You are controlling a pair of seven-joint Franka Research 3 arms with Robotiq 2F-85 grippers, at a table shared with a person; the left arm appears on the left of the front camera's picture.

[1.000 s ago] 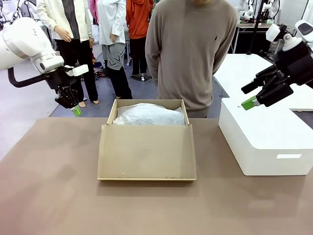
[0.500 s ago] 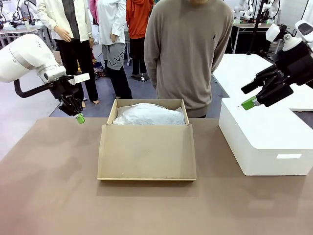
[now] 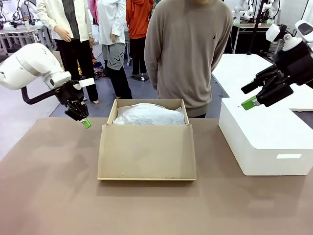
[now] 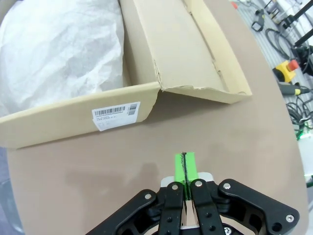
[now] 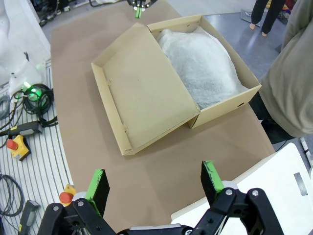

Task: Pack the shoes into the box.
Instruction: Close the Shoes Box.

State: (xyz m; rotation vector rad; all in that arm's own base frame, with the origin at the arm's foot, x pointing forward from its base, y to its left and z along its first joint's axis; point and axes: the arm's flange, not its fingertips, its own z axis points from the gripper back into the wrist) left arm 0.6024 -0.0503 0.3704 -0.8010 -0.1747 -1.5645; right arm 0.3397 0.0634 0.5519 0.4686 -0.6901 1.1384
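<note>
- At table centre, the tan cardboard shoebox point(image 3: 146, 152) lies with its long axis left-to-right, flap lid open toward the robot.
- Left gripper point(image 3: 86, 122), closed and empty, hovers beside its left end; right gripper point(image 3: 248, 96) gapes, well right.

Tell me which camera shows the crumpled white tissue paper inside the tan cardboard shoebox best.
Right wrist view: it looks down into the open tan cardboard shoebox, so nearly the whole crumpled white tissue paper shows. The left wrist view crops it at the picture's edge; the front view catches its top over the box wall.
</note>
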